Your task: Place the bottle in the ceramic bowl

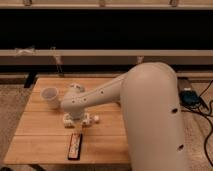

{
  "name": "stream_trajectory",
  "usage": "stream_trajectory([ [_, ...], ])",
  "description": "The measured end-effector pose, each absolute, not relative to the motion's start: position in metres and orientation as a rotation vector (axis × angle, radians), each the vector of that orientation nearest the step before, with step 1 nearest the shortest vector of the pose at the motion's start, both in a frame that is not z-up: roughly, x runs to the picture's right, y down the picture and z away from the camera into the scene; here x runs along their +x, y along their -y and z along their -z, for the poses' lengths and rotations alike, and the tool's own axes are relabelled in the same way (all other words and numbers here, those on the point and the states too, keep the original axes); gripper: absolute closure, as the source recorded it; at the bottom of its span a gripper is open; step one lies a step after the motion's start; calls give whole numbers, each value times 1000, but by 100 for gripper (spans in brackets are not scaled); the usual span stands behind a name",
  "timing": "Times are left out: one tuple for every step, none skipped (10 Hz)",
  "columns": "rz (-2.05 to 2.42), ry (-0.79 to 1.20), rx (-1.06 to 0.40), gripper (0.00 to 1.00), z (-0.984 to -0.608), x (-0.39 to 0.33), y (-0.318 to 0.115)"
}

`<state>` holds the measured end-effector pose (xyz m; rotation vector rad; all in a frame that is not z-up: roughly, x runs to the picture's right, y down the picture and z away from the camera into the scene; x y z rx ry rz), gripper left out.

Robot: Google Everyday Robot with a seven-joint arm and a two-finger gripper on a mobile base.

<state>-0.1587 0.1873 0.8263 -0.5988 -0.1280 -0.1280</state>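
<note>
The small white bottle (92, 119) lies on its side on the wooden table (45, 135), just in front of the middle. My gripper (76, 119) is down on the table right at the bottle, covering much of it. Only white bits of the bottle show on either side of the gripper. The orange-red ceramic bowl is hidden, most likely behind my large white arm (150, 110), which covers the right part of the table.
A white translucent cup (50, 97) stands upright at the table's left back. A flat black remote-like bar (75, 145) lies near the front edge, just below the gripper. Dark shelving runs behind the table. Cables (200, 102) lie on the floor at right.
</note>
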Motion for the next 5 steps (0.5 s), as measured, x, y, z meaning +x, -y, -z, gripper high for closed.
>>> stream_trajectory([
  [133, 124, -601, 61, -827, -159, -188],
  [137, 122, -602, 69, -827, -160, -189],
  [139, 121, -602, 81, -828, -158, -188],
  [136, 122, -603, 92, -825, -155, -183],
  [131, 126, -606, 97, -820, -152, -177],
])
